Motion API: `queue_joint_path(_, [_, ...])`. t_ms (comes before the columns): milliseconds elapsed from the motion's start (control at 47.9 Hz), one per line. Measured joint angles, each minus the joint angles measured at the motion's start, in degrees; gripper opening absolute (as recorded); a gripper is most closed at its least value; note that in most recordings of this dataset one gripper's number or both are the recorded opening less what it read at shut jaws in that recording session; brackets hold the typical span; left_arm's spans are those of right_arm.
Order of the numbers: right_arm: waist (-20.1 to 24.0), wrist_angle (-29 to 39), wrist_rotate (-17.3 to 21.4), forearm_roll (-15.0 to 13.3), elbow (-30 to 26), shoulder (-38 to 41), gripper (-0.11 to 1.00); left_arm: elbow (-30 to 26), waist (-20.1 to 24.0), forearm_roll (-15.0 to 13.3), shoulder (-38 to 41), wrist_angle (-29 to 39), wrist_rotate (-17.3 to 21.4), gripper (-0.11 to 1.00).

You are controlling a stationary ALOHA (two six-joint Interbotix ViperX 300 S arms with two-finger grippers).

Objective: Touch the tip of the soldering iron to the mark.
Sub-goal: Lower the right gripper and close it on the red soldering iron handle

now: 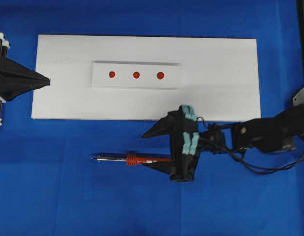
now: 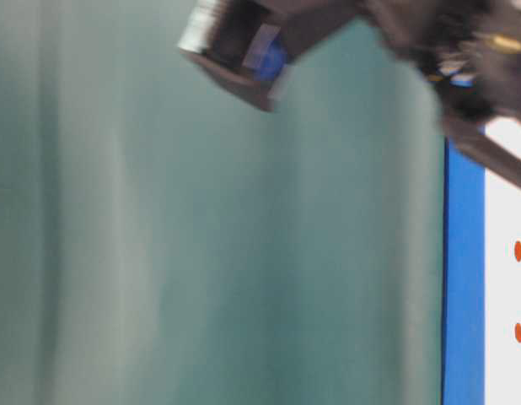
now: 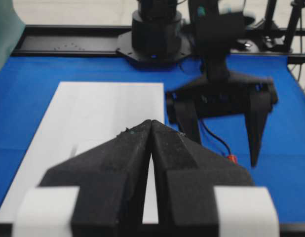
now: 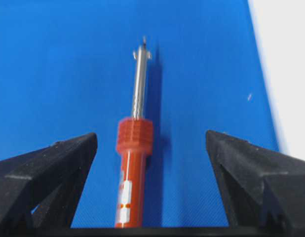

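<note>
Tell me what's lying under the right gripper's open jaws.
The soldering iron lies on the blue cloth between the open fingers of the right gripper, untouched, tip pointing away. Its handle's rear end and cord are hidden beneath the gripper.

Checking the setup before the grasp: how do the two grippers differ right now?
The left gripper is shut, the right gripper wide open. The left points at the white board's edge; the right straddles the soldering iron on the blue cloth. Neither holds anything.
</note>
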Motion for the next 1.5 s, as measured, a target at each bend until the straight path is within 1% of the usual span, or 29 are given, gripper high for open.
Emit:
queue_joint_path(188, [2.02,-2.37,0.0,2.9,-1.76,5.54,0.82,0.18,0.0,-0.09,0.09,-0.09,0.0,0.0])
queue_joint_path(396, [2.2,-2.64,-0.09,3.25,-2.9,8.09,0.8,0.44,0.0,-0.09,0.09,-0.26,0.0,0.0])
queue_joint_path(501, [2.2,-2.72,-0.26,3.25,-3.08,8.61,0.76,0.44,-0.09,-0.09,0.09,-0.35,0.0,0.0])
queue_joint_path(605, [2.2,-3.08,-0.44,3.34,-3.16,8.7,0.65,0.44,0.0,-0.09,0.09,-0.35,0.0,0.0])
queue_joint_path(668, [2.11,-3.25,-0.62,3.25,-3.16,8.79,0.54,0.44,0.0,0.0,0.09,-0.35,0.0,0.0])
queue_joint_path(793, [2.2,-3.43,-0.79,3.25,-3.08,8.88,0.21,0.44,-0.09,-0.09,0.09,-0.44,0.0,0.0])
queue_joint_path(835, [2.2,-3.43,-1.14,3.25,-3.08,8.88,0.12,0.44,-0.09,-0.09,0.09,-0.44,0.0,0.0])
queue_joint_path(876, [2.2,-3.43,-1.58,3.34,-3.08,8.88,0.06,0.44,-0.09,0.0,0.09,-0.35,0.0,0.0])
queue_joint_path(981, [2.2,-3.43,-2.11,3.25,-3.08,8.88,0.06,0.44,0.0,-0.09,0.09,-0.35,0.0,0.0])
queue_joint_path(1356, [2.29,-3.6,-2.02,3.25,-2.99,8.44,0.06,0.44,0.0,-0.09,0.09,-0.44,-0.09,0.0])
queue_joint_path(1503, [2.2,-0.79,-2.9,3.34,-1.58,2.46,0.06,0.44,0.0,-0.09,0.09,-0.44,-0.09,0.0])
